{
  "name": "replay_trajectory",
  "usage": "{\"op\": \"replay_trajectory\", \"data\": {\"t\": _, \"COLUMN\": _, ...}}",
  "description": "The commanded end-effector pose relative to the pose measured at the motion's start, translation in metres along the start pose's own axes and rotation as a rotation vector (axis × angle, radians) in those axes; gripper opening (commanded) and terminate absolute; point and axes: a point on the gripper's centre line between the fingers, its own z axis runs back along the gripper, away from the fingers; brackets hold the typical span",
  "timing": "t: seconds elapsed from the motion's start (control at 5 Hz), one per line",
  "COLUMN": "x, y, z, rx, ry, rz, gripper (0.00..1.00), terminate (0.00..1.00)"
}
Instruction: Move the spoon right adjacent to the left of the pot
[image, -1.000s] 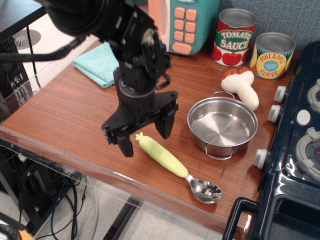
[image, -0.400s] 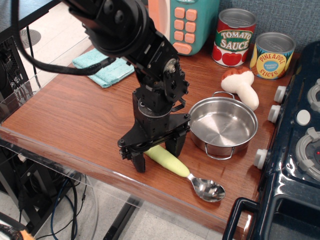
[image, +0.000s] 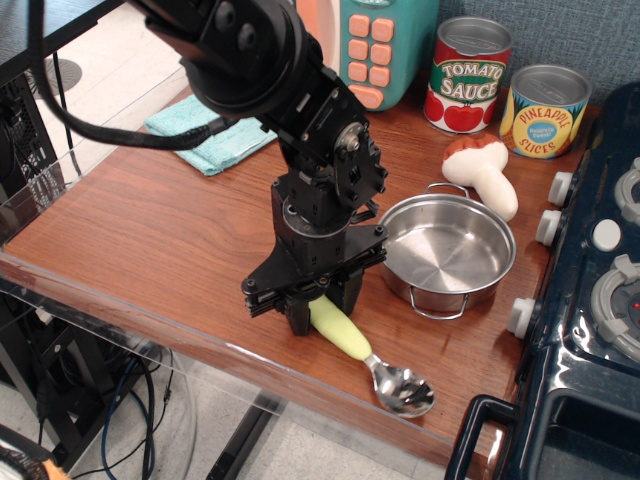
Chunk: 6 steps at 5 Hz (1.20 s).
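The spoon (image: 345, 333) lies near the table's front edge, its yellow-green handle pointing up-left and its shiny metal bowl (image: 401, 388) at the lower right. My gripper (image: 320, 306) is lowered over the top end of the handle, with its black fingers closed against both sides of it. That end of the handle is hidden by the fingers. The steel pot (image: 445, 250) stands upright and empty just right of my gripper, a short gap from it. The spoon sits in front of and left of the pot, apart from it.
A toy mushroom (image: 486, 172) lies behind the pot. A tomato sauce can (image: 470, 75) and a pineapple can (image: 545, 110) stand at the back. A teal cloth (image: 205, 128) is at back left, a teal toy appliance (image: 375, 45) behind. A dark toy stove (image: 600, 290) borders the right.
My gripper has moved right and down onto the spoon's handle and its fingers have closed in on it. The spoon has turned slightly, its bowl shifting toward the front edge.
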Motion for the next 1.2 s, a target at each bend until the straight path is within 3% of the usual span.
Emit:
{"op": "replay_trajectory", "data": {"t": 0.0, "x": 0.033, "y": 0.008, "z": 0.028, "rx": -0.053, "ry": -0.048, "rz": 0.047, "gripper": 0.00, "terminate": 0.00}}
{"op": "replay_trajectory", "data": {"t": 0.4, "x": 0.082, "y": -0.028, "z": 0.057, "rx": -0.135, "ry": -0.024, "rz": 0.000, "gripper": 0.00, "terminate": 0.00}}
{"op": "replay_trajectory", "data": {"t": 0.6, "x": 0.103, "y": -0.067, "z": 0.058, "rx": -0.198, "ry": 0.021, "rz": -0.239, "gripper": 0.00, "terminate": 0.00}}
{"op": "replay_trajectory", "data": {"t": 1.0, "x": 0.107, "y": -0.126, "z": 0.059, "rx": -0.236, "ry": -0.031, "rz": -0.556, "gripper": 0.00, "terminate": 0.00}}
